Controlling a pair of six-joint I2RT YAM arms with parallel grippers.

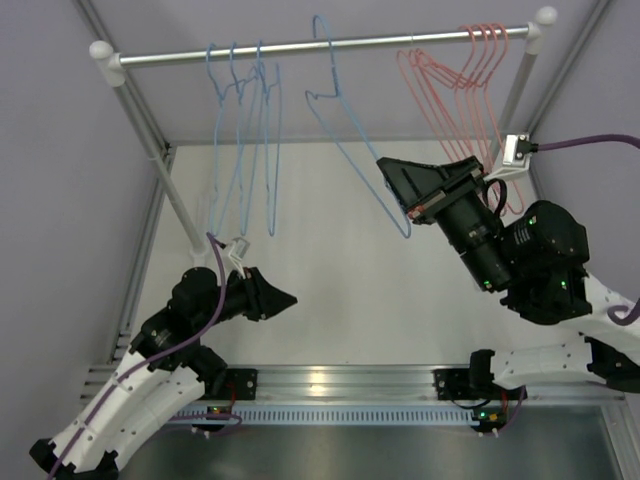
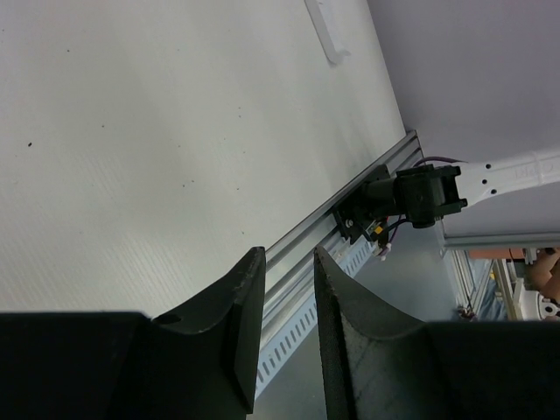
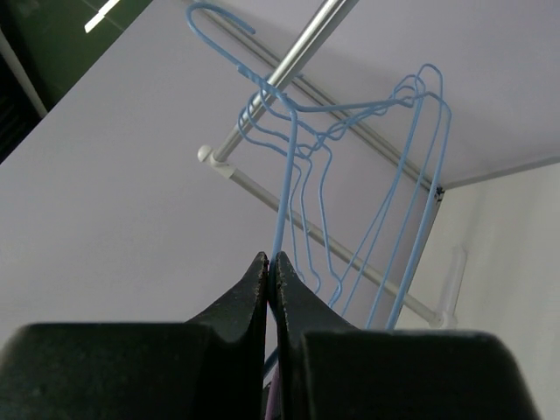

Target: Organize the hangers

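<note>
3 light-blue wire hangers (image 1: 275, 150) hang bunched near left end of rail (image 1: 180, 55); 4 pink-red hangers (image 1: 440, 80) bunched at right end. 4th blue hanger (image 1: 355, 165) is alone approx mid-rail, hook at the bar, body swung out at a tilt w/ one wire pinched in right gripper (image 3: 268, 271).

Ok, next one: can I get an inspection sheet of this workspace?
Surface: white table, a few small specks.
Job's things: three blue hangers grouped left on the rail; lone blue hanger with hook at mid-rail; pink hangers bunched at right.
Clutter: nothing seen.
Grippers: right gripper jaws shut on the lone blue hanger; left gripper jaws slightly apart, empty.
Cables: purple cable along left arm; second purple cable entering from right.
Surroundings: plain grey walls.
</note>
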